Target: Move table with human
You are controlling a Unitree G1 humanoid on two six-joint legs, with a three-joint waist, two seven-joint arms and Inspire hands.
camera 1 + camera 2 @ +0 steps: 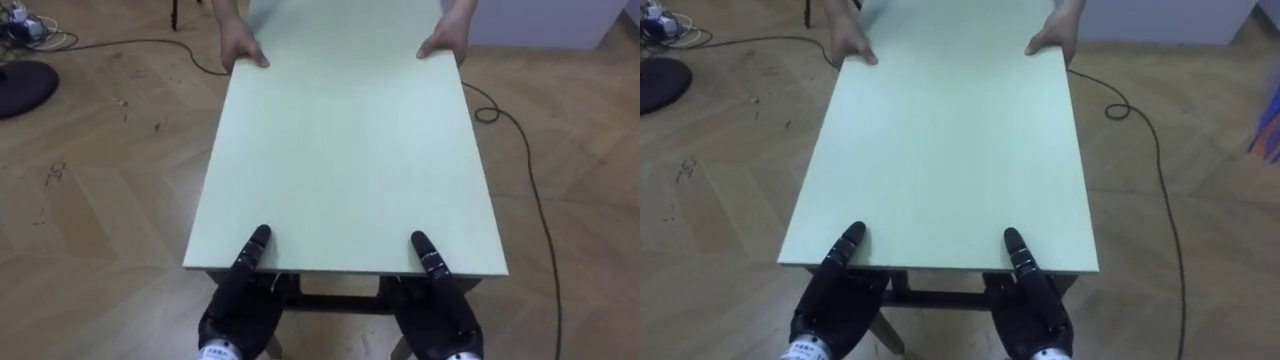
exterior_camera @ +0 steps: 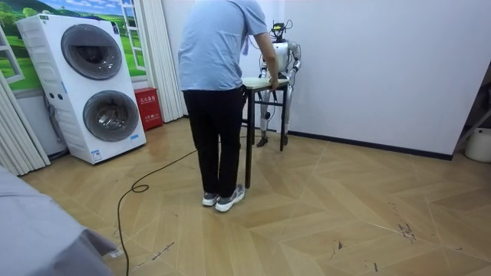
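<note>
Desk: pale green rectangular top [image 1: 345, 150] on dark legs, standing lengthwise between robot and person on the herringbone wooden floor [image 1: 100, 180].
Desk position, room view: close to the white wall [image 2: 383, 61], robot at the far end, person [image 2: 219, 77] at the near end.
Left hand: black left hand [image 1: 240, 295] at the near edge, left of centre, its tip lying over the edge onto the top; the rest sits below the edge, so I cannot tell whether it is clamped or spread.
Right hand: black right hand [image 1: 440, 300] placed the same way right of centre; state likewise cannot be told.
Person: bends forward, back to the room camera; person's hand at the view's left [image 1: 240, 48] and person's hand at the view's right [image 1: 445, 40] grip the two long sides, thumbs on top.
Floor: thin black cable [image 1: 520, 150] loops past the desk's right side.
Room: two stacked white washing machines [image 2: 92, 84] at the room view's left.
</note>
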